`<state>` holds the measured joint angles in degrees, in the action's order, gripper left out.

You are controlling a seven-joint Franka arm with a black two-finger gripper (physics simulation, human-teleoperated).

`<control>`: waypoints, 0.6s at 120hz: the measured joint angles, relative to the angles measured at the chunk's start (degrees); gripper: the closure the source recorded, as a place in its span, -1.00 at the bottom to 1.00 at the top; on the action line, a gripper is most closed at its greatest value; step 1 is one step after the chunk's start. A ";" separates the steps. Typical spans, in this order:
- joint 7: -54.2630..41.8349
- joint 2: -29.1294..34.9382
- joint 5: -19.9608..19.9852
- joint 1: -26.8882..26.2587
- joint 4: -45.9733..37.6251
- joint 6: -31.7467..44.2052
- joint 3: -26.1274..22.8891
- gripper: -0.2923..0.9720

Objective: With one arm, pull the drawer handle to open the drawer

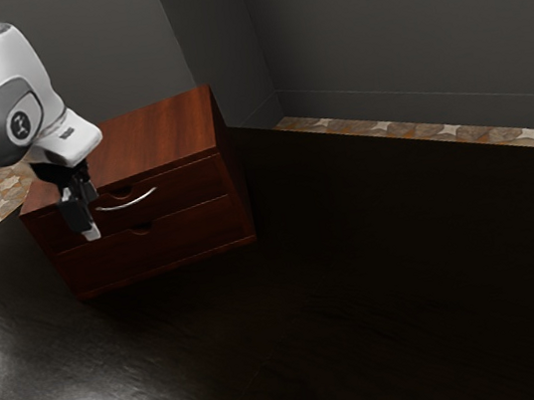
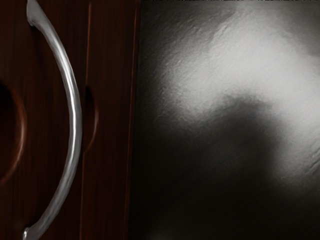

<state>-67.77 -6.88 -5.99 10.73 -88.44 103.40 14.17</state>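
**Exterior view.** The reddish-brown wooden two-drawer cabinet (image 1: pixel 160 125) stands on the dark glossy desk (image 1: pixel 362 296), towards the exterior view's left. Its upper drawer front (image 1: pixel 189 183) looks flush with the carcass, so I judge the drawer not yet opened. The curved silver metal handle (image 1: pixel 128 201) lies across that front, with its long axis level along the drawer's width. The black two-finger claw (image 1: pixel 84 222) hangs from the white arm in front of the cabinet. It is at the handle's end nearer the exterior view's left, so the bar's middle lies just beside it towards the exterior view's right. Whether the claw is spread or pressed together I cannot tell, and contact with the bar is not confirmed.

**Wrist view.** The handle (image 2: pixel 74 115) bows out from the drawer front (image 2: pixel 45 60), close under the hand. Beyond the wood lies bare desk (image 2: pixel 225 75).

**Assessment.** The drawer would be pulled outward, square to the bar — the desk in front of the cabinet appears open. The lower drawer (image 1: pixel 182 235) sits just below the handle, so vertical margin is small.
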 joint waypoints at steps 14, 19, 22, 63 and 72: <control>0.20 -1.10 0.22 -0.02 -0.32 1.90 -0.22 -0.49; 0.30 -1.54 0.24 -0.03 -0.34 2.48 -0.33 -0.46; 0.36 -1.77 0.24 -0.15 -0.34 2.80 -0.37 -0.44; 1.31 -3.29 0.81 -1.80 -0.43 6.09 -0.40 -0.32; 1.57 -3.30 0.74 -1.86 -0.43 6.57 -0.32 -0.24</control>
<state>-66.20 -10.17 -5.25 8.87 -88.87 109.97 13.85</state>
